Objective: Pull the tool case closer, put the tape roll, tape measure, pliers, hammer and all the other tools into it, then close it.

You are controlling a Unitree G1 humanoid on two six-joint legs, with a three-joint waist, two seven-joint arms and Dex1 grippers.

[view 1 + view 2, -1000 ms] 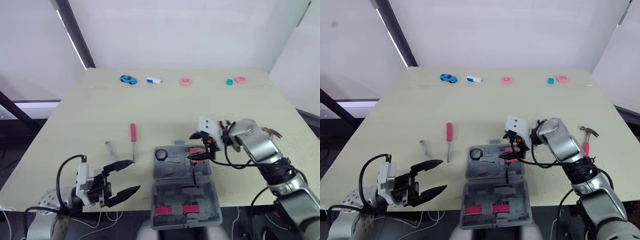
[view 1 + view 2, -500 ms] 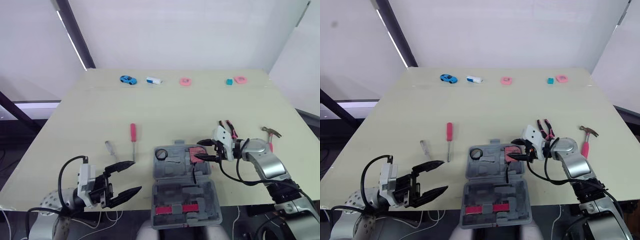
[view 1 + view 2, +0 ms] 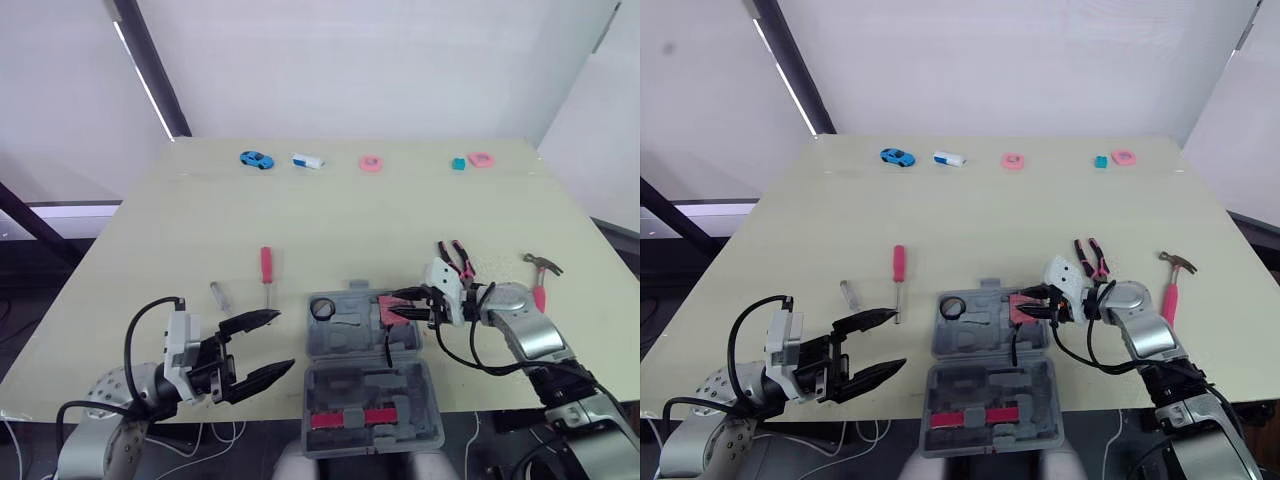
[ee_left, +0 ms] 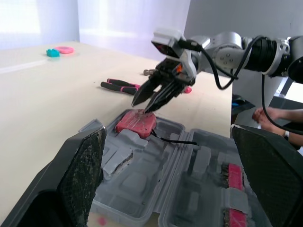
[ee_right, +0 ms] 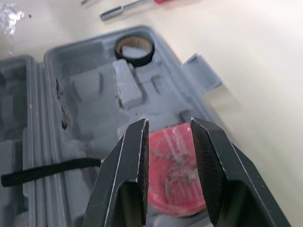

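At the near edge of the table (image 3: 350, 215), in the middle, the tool case (image 3: 345, 338) lies open, with its two grey halves flat. The tape roll (image 3: 322, 310) sits in a corner compartment of the farther half, and the pink tape measure (image 4: 136, 121) lies in the same half on the robot's right side. The right gripper (image 5: 168, 124) hangs just above the tape measure; its fingers (image 5: 135, 156) are only a little apart and they hold nothing. The left gripper (image 3: 283, 340) is near the front edge of the table, to the left of the case, with its fingers spread wide and nothing between them. The pliers (image 3: 455, 258) with pink handles lie on the table to the right of the case, and the hammer (image 3: 540, 275) lies farther right, near the table's side edge. On the left of the case a red screwdriver (image 3: 265, 272) lies on the table, and a small metal tool (image 3: 220, 296) is just beside it.
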